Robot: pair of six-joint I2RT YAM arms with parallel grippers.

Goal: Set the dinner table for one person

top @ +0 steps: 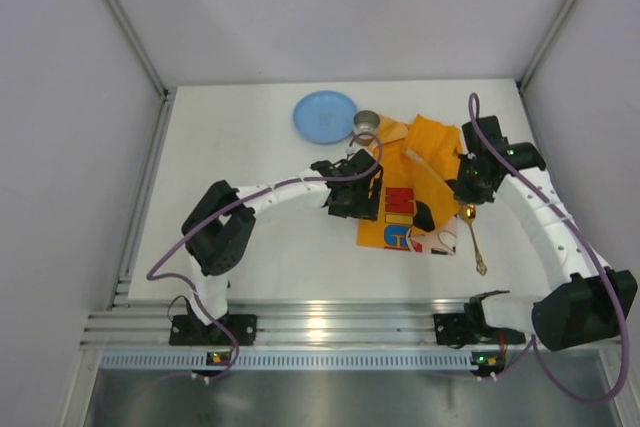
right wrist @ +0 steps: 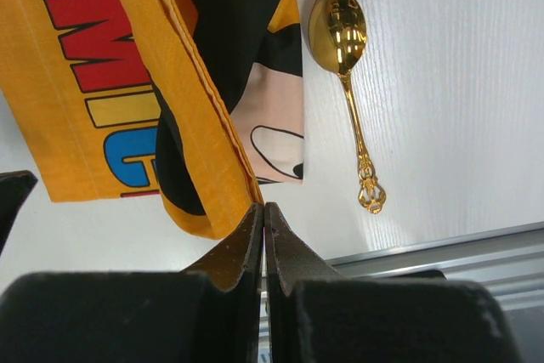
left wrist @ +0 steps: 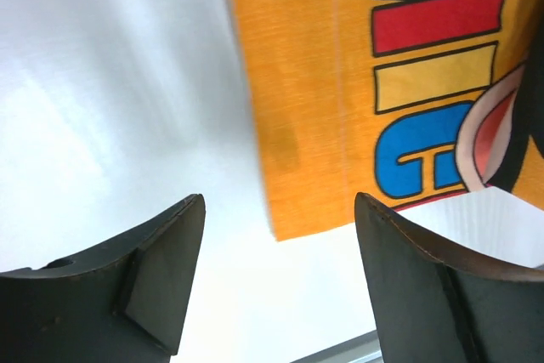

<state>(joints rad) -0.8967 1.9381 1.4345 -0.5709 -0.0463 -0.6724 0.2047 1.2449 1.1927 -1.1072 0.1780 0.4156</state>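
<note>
R gripper pinches cloth; L gripper open.

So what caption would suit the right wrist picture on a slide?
Shut right tool pinching the orange Mickey Mouse cloth, a shiny gold metal spoon lying beside it on the white tabletop.

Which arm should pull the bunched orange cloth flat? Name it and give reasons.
Right, probably. The right gripper is shut on a fold of the orange cloth, so it can pull at once; the left gripper hangs open over the cloth's flat corner.
</note>
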